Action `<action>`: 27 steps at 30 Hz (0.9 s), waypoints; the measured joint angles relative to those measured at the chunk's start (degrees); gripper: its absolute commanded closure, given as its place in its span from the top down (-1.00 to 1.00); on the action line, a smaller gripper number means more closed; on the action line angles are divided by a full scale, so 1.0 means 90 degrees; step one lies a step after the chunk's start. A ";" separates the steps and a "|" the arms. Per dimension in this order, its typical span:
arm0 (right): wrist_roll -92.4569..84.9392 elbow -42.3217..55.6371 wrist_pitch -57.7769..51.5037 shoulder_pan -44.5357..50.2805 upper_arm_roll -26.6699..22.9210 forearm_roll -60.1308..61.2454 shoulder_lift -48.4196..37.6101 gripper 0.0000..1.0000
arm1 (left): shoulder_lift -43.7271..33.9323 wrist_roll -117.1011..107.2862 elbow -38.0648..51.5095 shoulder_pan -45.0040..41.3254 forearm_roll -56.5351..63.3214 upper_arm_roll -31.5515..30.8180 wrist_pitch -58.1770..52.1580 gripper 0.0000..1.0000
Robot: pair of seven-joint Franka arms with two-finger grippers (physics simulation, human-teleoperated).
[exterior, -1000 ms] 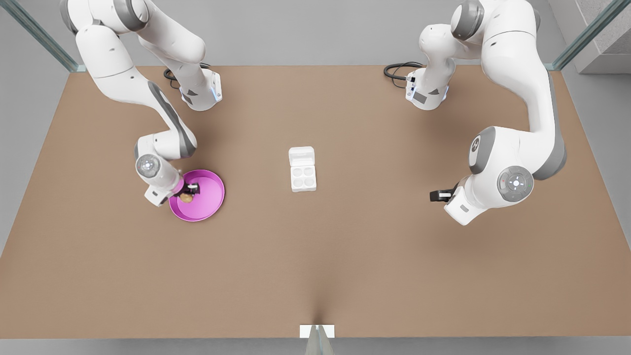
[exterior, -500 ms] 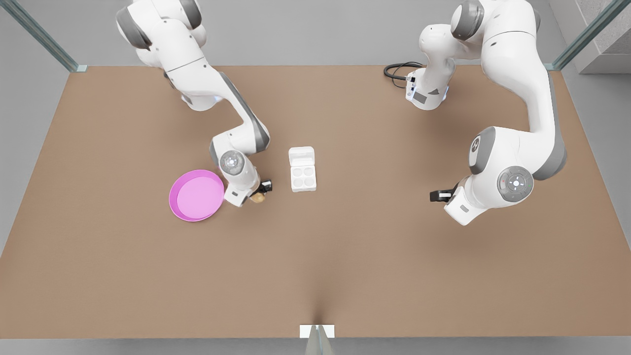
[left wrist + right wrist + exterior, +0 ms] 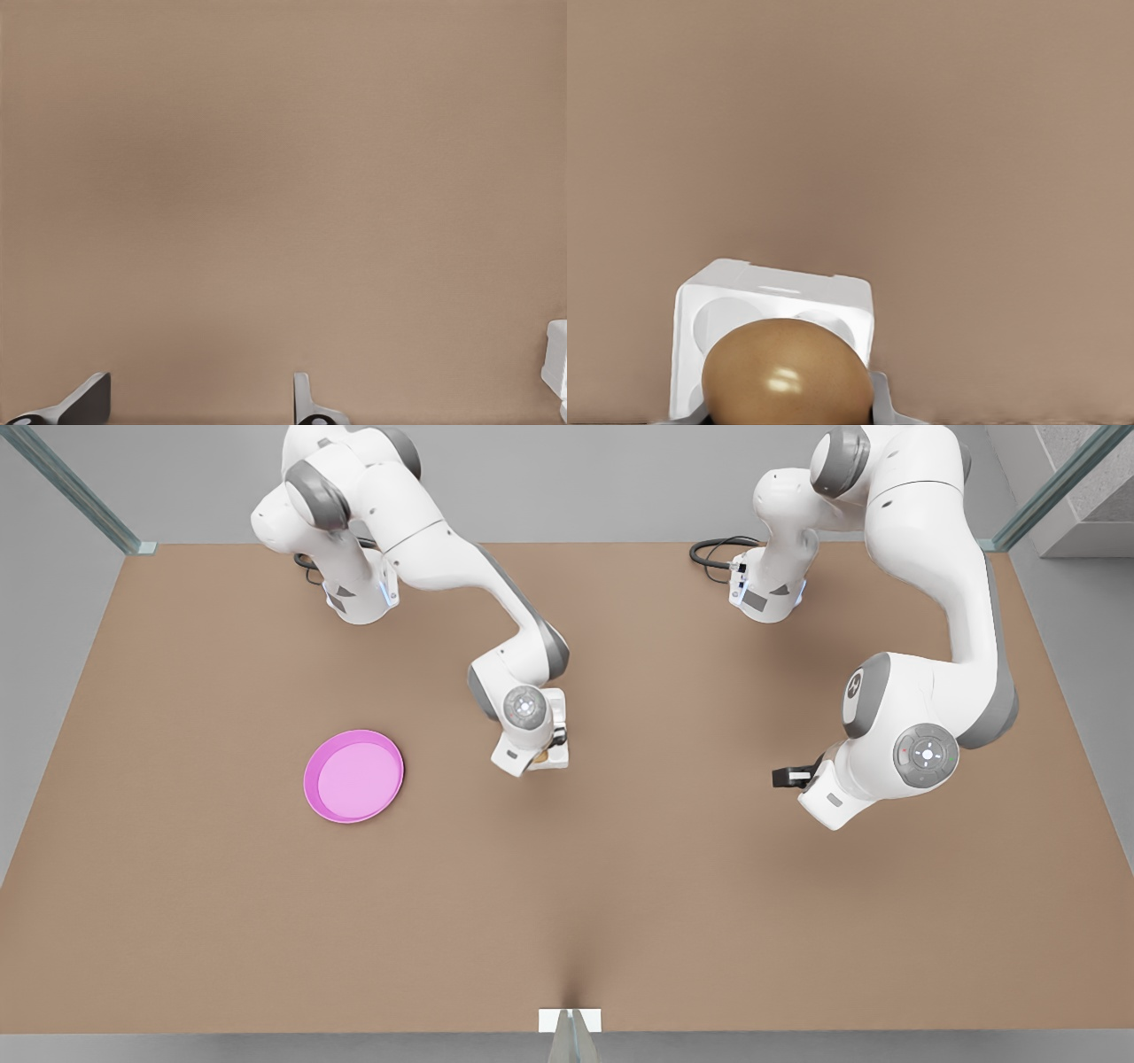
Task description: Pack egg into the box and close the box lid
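Observation:
The tan-brown egg is held in my right gripper, which is shut on it, on the arm at the front view's left. A finger shows at each side of the egg. In the front view the egg hangs just over the white box at the table's middle. The right wrist view has the box right behind the egg, two of its round cups showing. The arm's wrist hides most of the box lid. My left gripper waits far off at the front view's right, open over bare table.
A round pink plate lies bare at the front view's left of the box. Both arm bases stand at the table's far edge, with cables. A white piece shows in the left wrist view; what it is I cannot tell.
My right gripper lifted the egg off the pink plate and carried it toward the front view's right, to just over the box. The left arm has not moved.

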 measured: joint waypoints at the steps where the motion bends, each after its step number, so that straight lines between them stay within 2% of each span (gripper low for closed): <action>1: 0.0072 -0.0016 -0.0026 0.0065 0.0004 0.0023 -0.0008 -0.05 | 0.0000 0.0000 0.0000 0.0000 0.0000 0.0000 0.0000 1.00; 16: 0.0793 -0.0084 0.0051 0.0159 -0.0041 0.0146 0.0229 -0.03 | 0.0000 -0.0001 0.0000 0.0000 0.0000 0.0000 -0.0002 1.00; 17: 0.0824 -0.0087 0.0056 0.0169 -0.0041 0.0147 0.0238 0.58 | 0.0000 -0.0001 0.0000 0.0000 0.0000 0.0000 -0.0002 1.00; 18: 0.0862 -0.0084 0.0053 0.0174 -0.0038 0.0132 0.0242 1.00 | 0.0000 -0.0001 0.0000 0.0000 0.0000 0.0000 -0.0002 1.00; 23: 0.1018 -0.0073 0.0025 0.0157 -0.0019 0.0120 0.0095 1.00 | 0.0000 -0.0001 0.0000 0.0000 0.0000 0.0000 -0.0001 1.00; 26: 0.1054 -0.0471 -0.0008 -0.0473 0.0000 0.0044 -0.0546 1.00 | -0.0038 -0.0008 -0.0025 0.0005 -0.0023 -0.0005 -0.0007 1.00; 27: 0.1017 -0.0771 -0.0061 -0.0917 0.0013 -0.0059 -0.0958 1.00 | -0.0169 -0.0056 -0.0026 0.0042 -0.0072 -0.0273 -0.0050 -0.29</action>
